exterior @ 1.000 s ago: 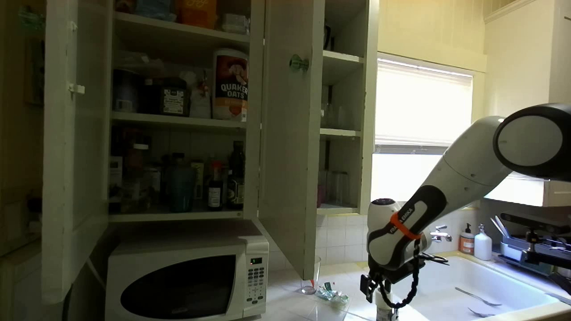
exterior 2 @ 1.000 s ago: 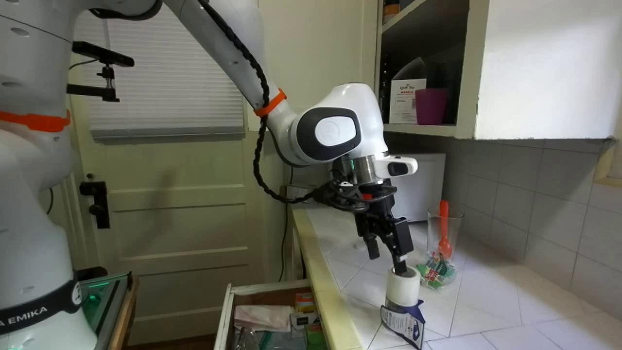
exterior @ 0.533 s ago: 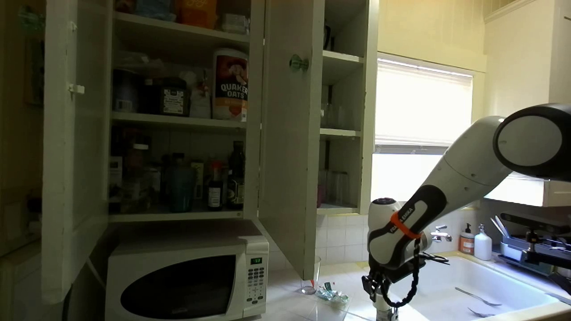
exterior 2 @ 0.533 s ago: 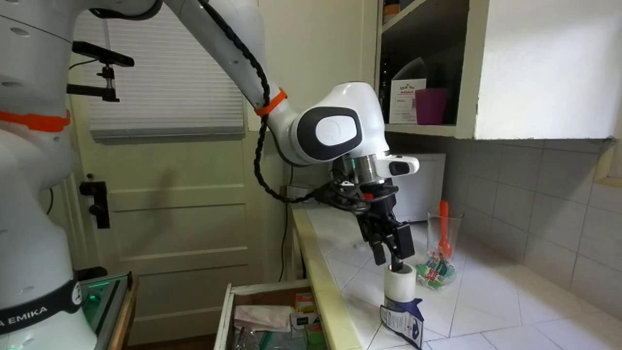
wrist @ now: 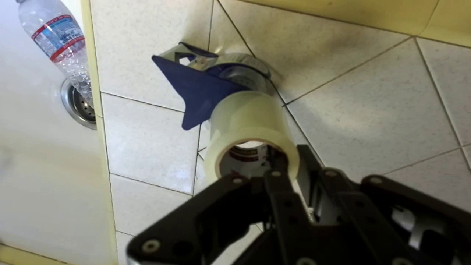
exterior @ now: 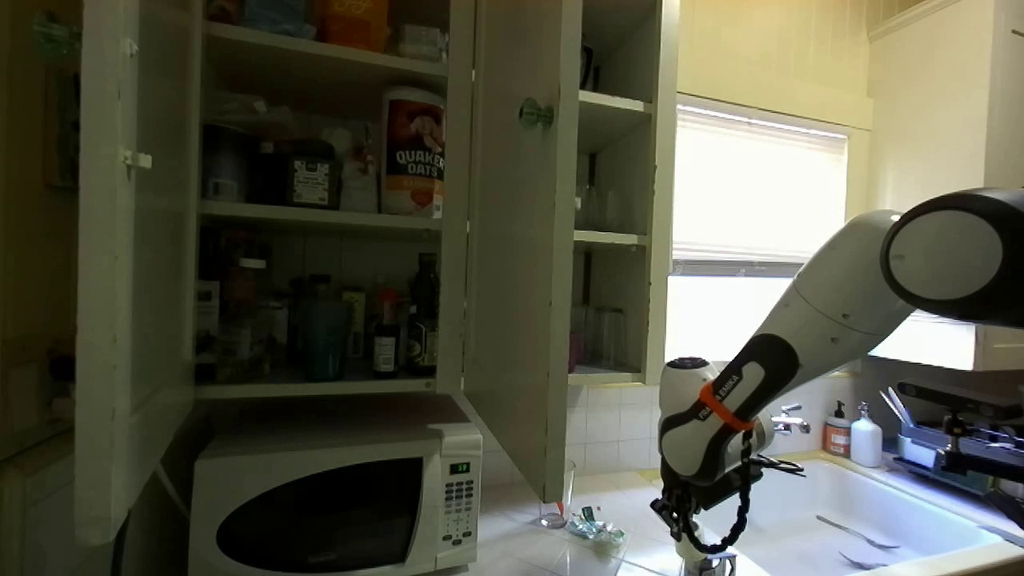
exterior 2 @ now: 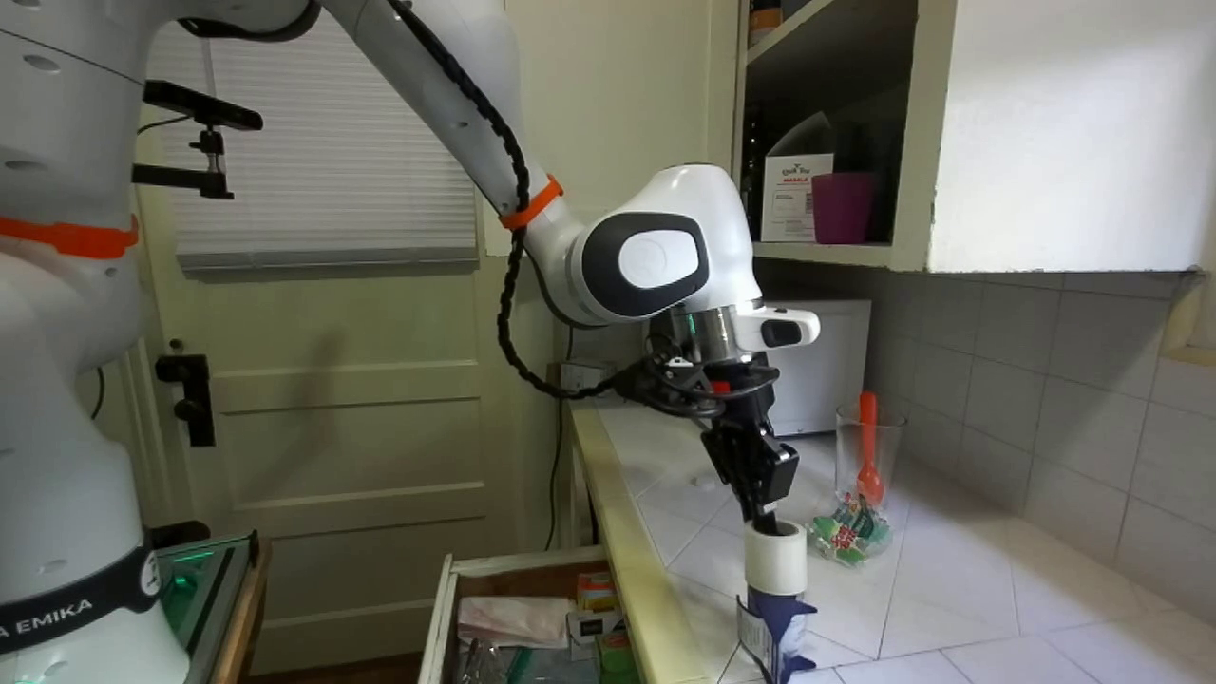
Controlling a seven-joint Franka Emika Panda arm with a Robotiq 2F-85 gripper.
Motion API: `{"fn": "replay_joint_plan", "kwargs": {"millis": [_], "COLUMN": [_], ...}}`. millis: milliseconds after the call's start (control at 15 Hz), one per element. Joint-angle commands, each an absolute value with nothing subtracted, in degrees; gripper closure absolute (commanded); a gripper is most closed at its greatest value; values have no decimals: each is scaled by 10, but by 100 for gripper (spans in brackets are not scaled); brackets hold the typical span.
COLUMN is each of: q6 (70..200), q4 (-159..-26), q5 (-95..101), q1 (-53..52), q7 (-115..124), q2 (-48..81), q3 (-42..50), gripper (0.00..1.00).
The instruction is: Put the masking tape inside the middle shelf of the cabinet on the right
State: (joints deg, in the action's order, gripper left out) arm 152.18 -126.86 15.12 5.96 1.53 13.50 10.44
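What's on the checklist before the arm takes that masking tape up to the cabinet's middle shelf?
1. Gripper set on the masking tape: ok; its jaws look shut on the roll's wall, one inside, one outside.
2. Grip firm enough to lift: cannot tell.
3. Blue piece at the roll's lower end attached: cannot tell.
4. Green-and-clear wrapper apart from the tape: ok; a gap shows in an exterior view.
5. Gripper level with the middle shelf: not ok; well below it.
6. Room on that shelf: cannot tell; the open door cuts off part of the view.
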Motion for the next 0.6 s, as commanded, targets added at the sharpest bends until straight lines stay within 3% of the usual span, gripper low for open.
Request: {"fn": "replay_joint_plan", "kwargs": {"millis": [0, 533], "q6": [1516, 1524], "q4": [-1269, -1331], "q5": [146, 245], "q1": [62, 22], "q7": [13, 51], "q2": [138, -14], "q3": [104, 85], "gripper": [96, 96]}}
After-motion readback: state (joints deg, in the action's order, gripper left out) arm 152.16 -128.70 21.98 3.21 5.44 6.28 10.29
